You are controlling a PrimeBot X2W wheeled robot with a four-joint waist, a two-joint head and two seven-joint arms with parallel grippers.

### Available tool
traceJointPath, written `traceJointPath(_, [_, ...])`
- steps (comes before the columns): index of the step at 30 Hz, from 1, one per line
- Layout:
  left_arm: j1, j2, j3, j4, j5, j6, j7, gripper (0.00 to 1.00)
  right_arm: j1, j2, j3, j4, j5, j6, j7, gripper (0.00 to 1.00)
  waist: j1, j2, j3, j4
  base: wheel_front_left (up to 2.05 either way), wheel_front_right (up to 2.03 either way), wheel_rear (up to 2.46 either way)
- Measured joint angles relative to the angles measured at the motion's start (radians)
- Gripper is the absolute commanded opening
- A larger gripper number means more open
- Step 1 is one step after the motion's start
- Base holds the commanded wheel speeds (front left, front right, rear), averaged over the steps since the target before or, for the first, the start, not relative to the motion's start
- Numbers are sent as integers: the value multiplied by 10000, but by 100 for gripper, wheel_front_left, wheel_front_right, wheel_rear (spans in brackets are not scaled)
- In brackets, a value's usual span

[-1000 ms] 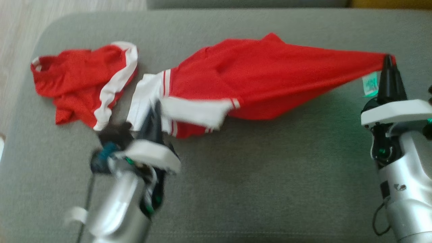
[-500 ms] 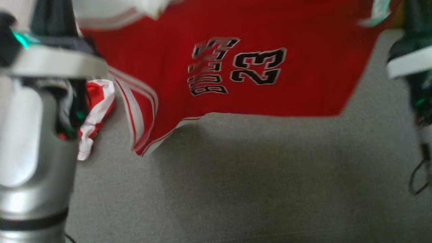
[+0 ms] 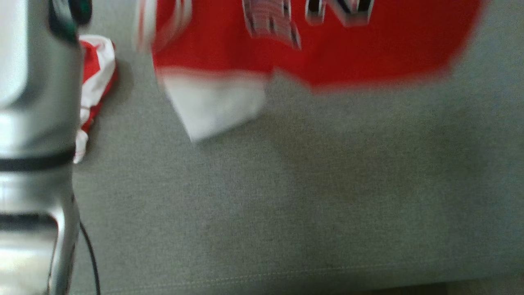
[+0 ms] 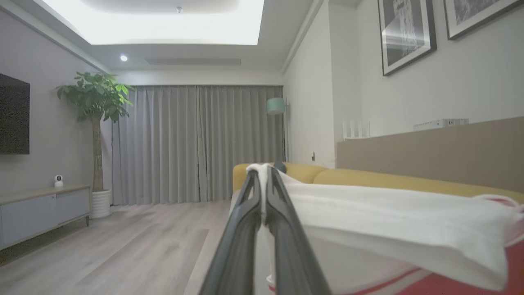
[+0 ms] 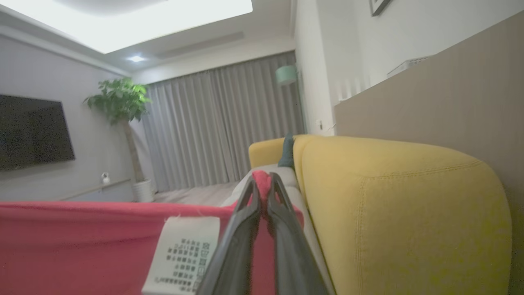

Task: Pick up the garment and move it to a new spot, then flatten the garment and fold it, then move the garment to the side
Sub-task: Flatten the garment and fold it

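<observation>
Near edge of the seat (image 3: 286, 229): bare grey fabric with a seam line, nothing lying on it. This is the likely landing spot.

Near left corner: left forearm (image 3: 37, 102) stands tall and close to the head camera, with a cable (image 3: 92, 258) trailing beside it.

Jersey (image 3: 368, 49): hangs in the air over the far half of the seat, printed side towards the head camera and lower edge free. Its shadow falls on the cloth below, so I judge it clear of the seat. The head view is blurred, probably from motion.

Left gripper (image 4: 263, 174): fingers pressed together on the white trim (image 4: 389, 217) at one top corner.

Right gripper (image 5: 263, 180): fingers clamped on red cloth at the other top corner, with the label (image 5: 184, 254) just beside them.

Reason for the hold (judgement): with two corners held high and apart, gravity pulls the creases out, so the jersey should lie flat when lowered.

In the way: a second red-and-white piece of clothing (image 3: 96, 61) lies at the left edge of the seat, partly behind the forearm and near the hanging white flap. The jersey should come down clear of it.

Farther off:
- Yellow backrest (image 5: 389, 213), close to the right gripper.
- A teal pillow (image 5: 287, 151).
- Curtain (image 4: 196, 143) and plant (image 4: 96, 102) across the room.
</observation>
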Motion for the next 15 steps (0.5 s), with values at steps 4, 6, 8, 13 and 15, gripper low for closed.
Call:
traceJointPath(4, [-1279,-303,63,660,59,59,-922,0,-1300,-17,82,1034,-640,4,-1129,0,0,0,515,16,0,0,0])
traceJointPath(6, [-1522,-407,121,903,52,54,-1131,0,-1627,-29,113,1440,-740,6,-1425,0,0,0,577,44,0,0,0])
traceJointPath(8, [-1274,-520,140,1383,-111,-35,-1183,0,-1483,-19,293,1931,-775,8,-1636,0,0,0,453,75,0,0,0])
traceJointPath(13, [1011,-807,318,1778,-614,-117,-1246,0,206,-19,1172,2380,-395,8,-1722,0,0,0,92,117,0,0,0])
traceJointPath(15, [2482,-968,481,1762,-867,-119,-1244,0,1385,0,1676,2491,-92,8,-1722,0,0,0,-86,130,0,0,0])
